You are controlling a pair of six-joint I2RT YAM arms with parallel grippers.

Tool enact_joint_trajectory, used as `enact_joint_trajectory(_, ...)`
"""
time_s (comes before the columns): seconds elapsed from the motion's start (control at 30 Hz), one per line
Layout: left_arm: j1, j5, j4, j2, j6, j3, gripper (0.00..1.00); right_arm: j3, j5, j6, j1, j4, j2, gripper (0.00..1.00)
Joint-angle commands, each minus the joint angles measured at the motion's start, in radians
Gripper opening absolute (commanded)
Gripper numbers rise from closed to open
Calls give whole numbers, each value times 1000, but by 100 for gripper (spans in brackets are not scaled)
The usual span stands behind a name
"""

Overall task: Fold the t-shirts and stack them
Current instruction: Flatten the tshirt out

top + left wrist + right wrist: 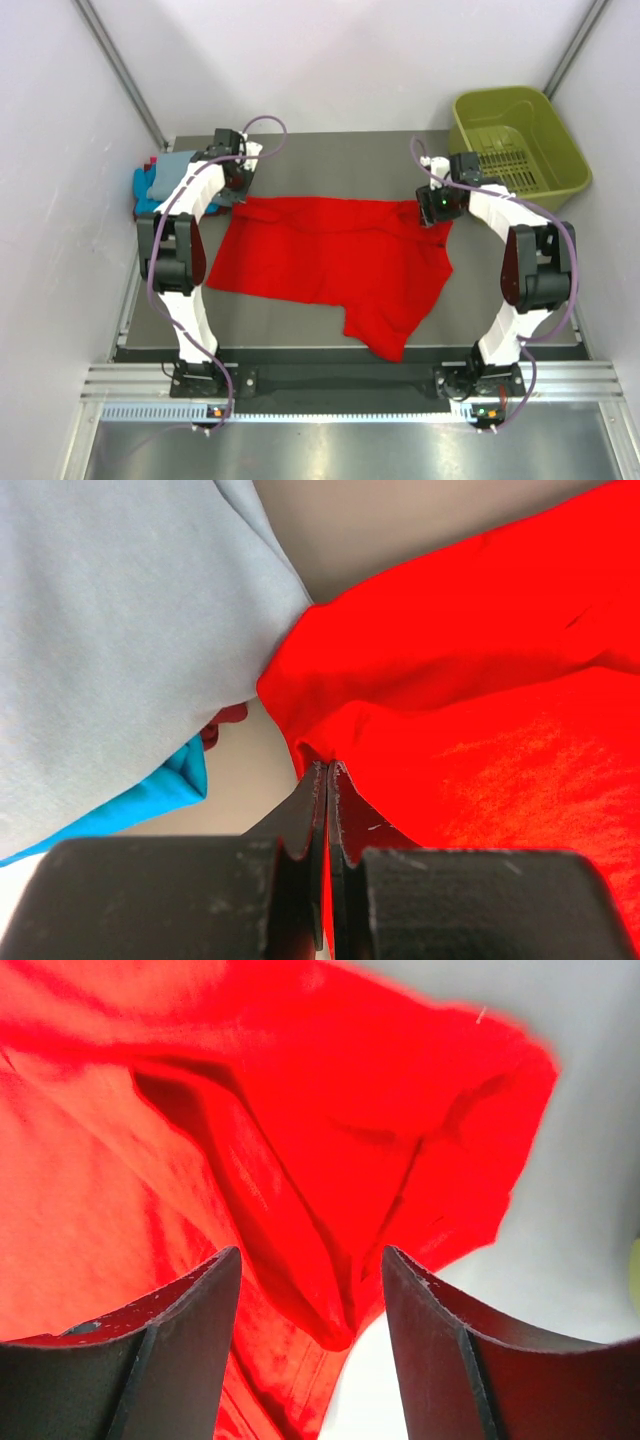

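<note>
Red cloth is spread over the middle of the table (340, 155): the red t-shirt (330, 260) is laid out flat but rumpled, with one part trailing toward the near edge. Its far left corner is clamped between the closed fingers of the left gripper (326, 770). Just beside that corner, a grey-blue t-shirt (120, 630) is seen lying over a turquoise t-shirt (160, 795) at the table's far left. At the far right corner, a raised fold of the red t-shirt is straddled by the parted fingers of the right gripper (310, 1252), not yet pinched. An olive-green basket (560, 150) is placed beyond the right arm.
</note>
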Motion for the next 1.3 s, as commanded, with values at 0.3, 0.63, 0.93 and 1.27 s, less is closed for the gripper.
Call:
enact_joint_trajectory(0.3,0,2,35,30,10,38,0,-69,62,12,-38,57,-63,59)
enact_joint_trajectory(0.63,-3,0,32,21,9,20,0,240,71,0,-84,48,163,59)
enact_joint_trajectory(0.93,-14,-3,31,11,14,0,0,457,128,0,-130,100,356,62)
enact_joint_trajectory(1.27,-24,-19,22,1,23,-14,0,632,234,0,-206,170,468,66)
